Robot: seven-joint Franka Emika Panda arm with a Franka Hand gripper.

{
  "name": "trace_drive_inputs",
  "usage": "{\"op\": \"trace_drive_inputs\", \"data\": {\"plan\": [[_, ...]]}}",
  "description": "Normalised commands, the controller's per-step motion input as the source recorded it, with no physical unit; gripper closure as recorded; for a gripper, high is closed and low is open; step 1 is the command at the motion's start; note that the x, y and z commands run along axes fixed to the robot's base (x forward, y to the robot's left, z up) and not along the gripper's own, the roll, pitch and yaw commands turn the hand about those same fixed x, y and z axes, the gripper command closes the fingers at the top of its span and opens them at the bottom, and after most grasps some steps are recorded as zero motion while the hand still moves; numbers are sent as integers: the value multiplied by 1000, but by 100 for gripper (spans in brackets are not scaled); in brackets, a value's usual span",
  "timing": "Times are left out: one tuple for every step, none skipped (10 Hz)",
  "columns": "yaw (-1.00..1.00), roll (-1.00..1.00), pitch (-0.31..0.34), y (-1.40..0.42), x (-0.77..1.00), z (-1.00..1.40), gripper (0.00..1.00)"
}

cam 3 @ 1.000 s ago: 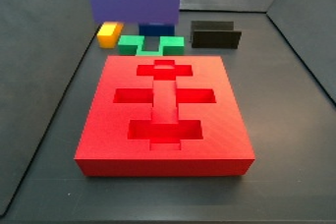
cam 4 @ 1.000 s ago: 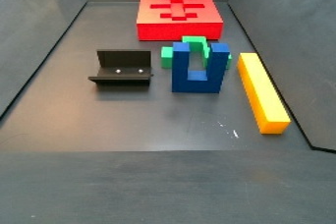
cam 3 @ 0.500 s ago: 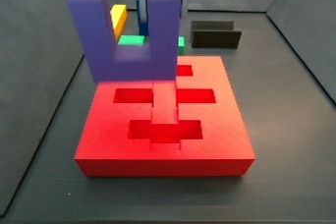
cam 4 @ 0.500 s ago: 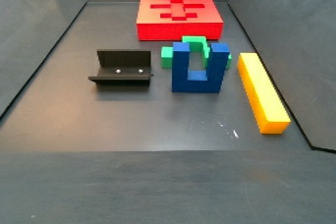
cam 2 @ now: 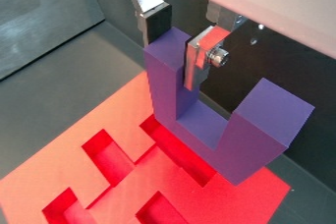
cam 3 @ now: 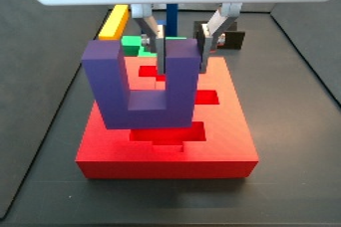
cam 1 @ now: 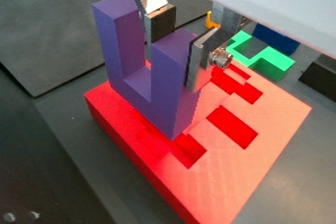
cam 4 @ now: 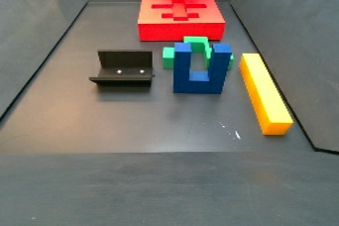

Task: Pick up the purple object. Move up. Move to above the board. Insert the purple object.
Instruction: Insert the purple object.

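Soft, even light is falling from overhead, casting faint shadows; the dark tabletop (cam 4: pixel 159 121) is showing slight glare near its front edge; close wrist views are blurring slightly.

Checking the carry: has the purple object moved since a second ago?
Yes. Held in the gripper, the purple object has come from behind the board to above its cut-outs.

The pincer (cam 3: pixel 181 40) holds one prong of the U-shaped block (cam 3: pixel 140 87) above the board (cam 3: pixel 226 141). In a side view, the fixture (cam 4: pixel 123 68) sits at nine o'clock of the second U-shaped block (cam 4: pixel 199 69), the bar (cam 4: pixel 264 92) at three o'clock.
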Motion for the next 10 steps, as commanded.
{"op": "trace_drive_inputs", "data": {"plan": [[0,171,-21,-91,437,-377,100],[-14,209,-30,-17,403,-331,100],[-17,164,-16,0,523,-246,100],[-71,226,0,0,471,-174,100],[-66,256,0,0,394,-183,100],[-6,201,0,0,320,-214,100],[0,166,0,0,157,-223,100],[0,119,0,0,-29,-186,100],[0,46,0,0,-117,-131,100],[0,0,0,0,-154,-109,100]]}}
